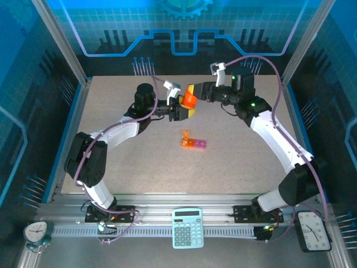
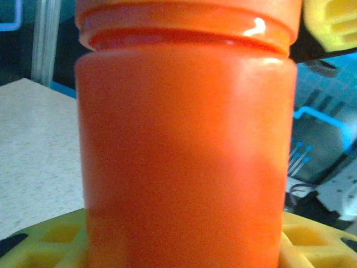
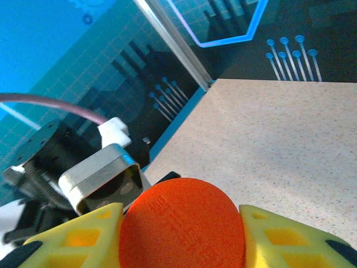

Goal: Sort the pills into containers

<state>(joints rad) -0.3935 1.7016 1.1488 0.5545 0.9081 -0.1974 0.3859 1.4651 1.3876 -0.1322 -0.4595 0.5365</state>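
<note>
Containers (image 1: 194, 143), a small strip of orange and pink compartments, lie flat near the middle of the table (image 1: 122, 167), beyond the calculator (image 1: 187, 227) on the near rail. Farther back, above the table, both arms meet at an orange bottle (image 1: 190, 101). Left gripper (image 1: 185, 109) has its yellow jaws clamped on the bottle's body; right gripper (image 1: 193, 92) has its jaws closed around the round cap (image 3: 181, 220)

Orange cylindrical plastic bottle (image 2: 184, 151) looking smooth, glossy. Orange plastic cap (image 3: 181, 223) showing matt, faintly embossed. Yellow moulded plastic fingers (image 3: 284, 240) appearing matt. Speckled beige tabletop (image 3: 290, 139) reading matt, grainy. Small orange-and-pink plastic containers (image 1: 193, 143) looking translucent.
</note>
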